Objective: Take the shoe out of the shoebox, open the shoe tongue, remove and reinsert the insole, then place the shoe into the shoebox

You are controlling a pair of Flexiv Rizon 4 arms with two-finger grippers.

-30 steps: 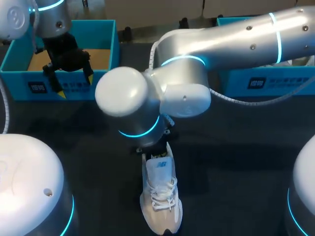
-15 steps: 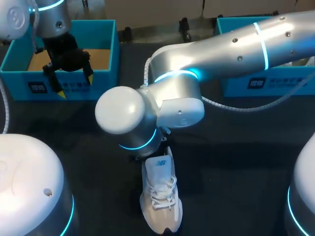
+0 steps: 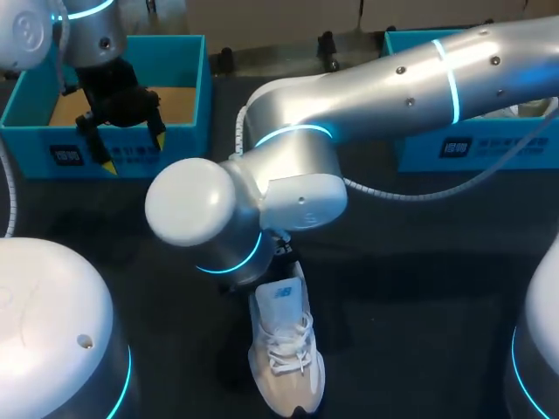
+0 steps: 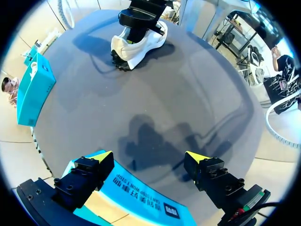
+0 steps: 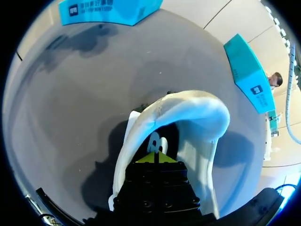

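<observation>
White sneaker (image 3: 284, 349) stands upright on the dark surface (image 3: 419, 262), out of the box, near the front middle, toe toward the near edge. Laces tied, tongue up.

Right arm (image 3: 393, 83) comes in from the right and reaches past the middle, its wrist over the sneaker's heel end. Right tool (image 5: 155, 157) sits low in the shoe's opening, yellow tips pressed together, heel collar (image 5: 188, 113) arching around and ahead of it. Can't tell if anything thin is pinched between the tips. In the head view this tool is hidden under the wrist.

Left tool (image 3: 122, 144) hangs over the front wall of the open blue shoebox (image 3: 188, 87) at the back left. Fingers are spread wide with nothing between them. Box floor looks brown. Left wrist view: left tool (image 4: 149, 157) above the box wall (image 4: 141, 197), sneaker (image 4: 136, 44) well ahead across the surface.

Second blue box (image 3: 472, 144) at the back right, partly behind the right arm, well apart from the sneaker.
</observation>
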